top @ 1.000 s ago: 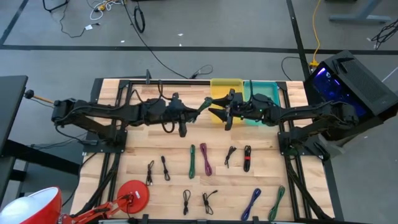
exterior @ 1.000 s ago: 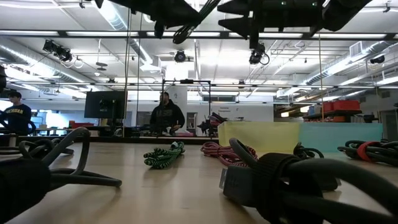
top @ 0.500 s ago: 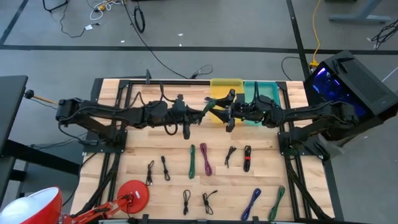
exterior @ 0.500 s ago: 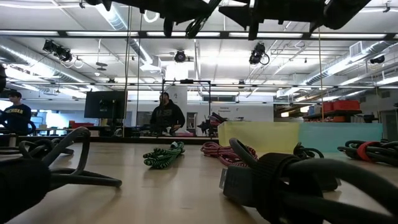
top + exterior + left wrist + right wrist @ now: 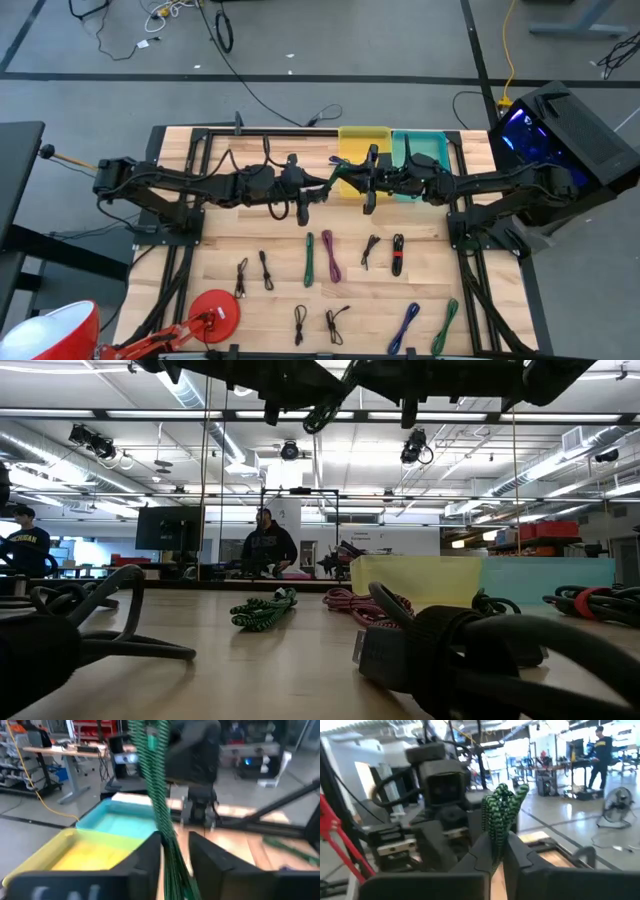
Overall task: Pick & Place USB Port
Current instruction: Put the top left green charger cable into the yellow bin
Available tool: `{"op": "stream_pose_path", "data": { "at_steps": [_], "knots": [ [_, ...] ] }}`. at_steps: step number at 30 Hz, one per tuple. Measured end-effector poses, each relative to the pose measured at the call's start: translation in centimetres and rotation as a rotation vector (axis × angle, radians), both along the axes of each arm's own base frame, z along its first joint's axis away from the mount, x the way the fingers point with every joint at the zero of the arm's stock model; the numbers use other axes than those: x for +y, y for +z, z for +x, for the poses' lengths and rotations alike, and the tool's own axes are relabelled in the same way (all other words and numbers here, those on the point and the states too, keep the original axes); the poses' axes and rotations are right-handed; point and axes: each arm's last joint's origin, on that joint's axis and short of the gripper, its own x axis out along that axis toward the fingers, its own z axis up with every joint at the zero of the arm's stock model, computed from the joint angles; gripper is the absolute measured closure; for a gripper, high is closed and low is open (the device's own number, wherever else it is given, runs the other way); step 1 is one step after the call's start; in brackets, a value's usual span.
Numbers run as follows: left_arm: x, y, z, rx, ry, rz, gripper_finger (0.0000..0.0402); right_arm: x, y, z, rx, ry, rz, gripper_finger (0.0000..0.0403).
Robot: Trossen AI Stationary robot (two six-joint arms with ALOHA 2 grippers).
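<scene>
Noted around my station, apart from the work itself: a red round lamp base on the table near its front left; a red dome shade [image 5: 48, 332] at the near left corner; a black computer case [image 5: 565, 132] lit blue, off the right side; a yellow cord [image 5: 507, 45] trailing on the floor; a person [image 5: 269, 547] beyond the table; a floor fan [image 5: 616, 804].
</scene>
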Motion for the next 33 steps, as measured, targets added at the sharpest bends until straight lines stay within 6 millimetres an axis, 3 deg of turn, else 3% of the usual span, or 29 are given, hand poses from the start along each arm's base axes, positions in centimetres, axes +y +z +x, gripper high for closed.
{"op": "stream_pose_path", "data": {
  "at_steps": [3,7,12,18,30,33],
  "knots": [
    [0.0,0.2,-0.7,0.043,-0.003,-0.002,0.0250,-1.1,-0.3,-0.7,0.080,-0.080,0.020,0.0390],
    [0.1,0.5,-1.9,0.111,0.034,-0.020,0.0228,-2.1,-0.5,-1.6,0.153,-0.163,0.048,0.0390],
    [0.1,0.5,-3.3,0.196,0.053,-0.065,0.0232,-4.3,-1.1,-3.1,0.258,-0.282,0.102,0.0390],
    [0.0,0.1,-3.7,0.243,0.059,-0.090,0.0244,-6.8,-3.6,-4.6,0.489,-0.443,0.206,0.0390],
    [0.1,0.1,-3.6,0.244,0.071,-0.087,0.0250,-8.1,-6.5,-5.0,0.686,-0.531,0.299,0.0391],
    [0.1,0.0,-3.6,0.251,0.072,-0.086,0.0250,-8.2,-7.3,-4.6,0.719,-0.478,0.326,0.0391]
  ]
}}
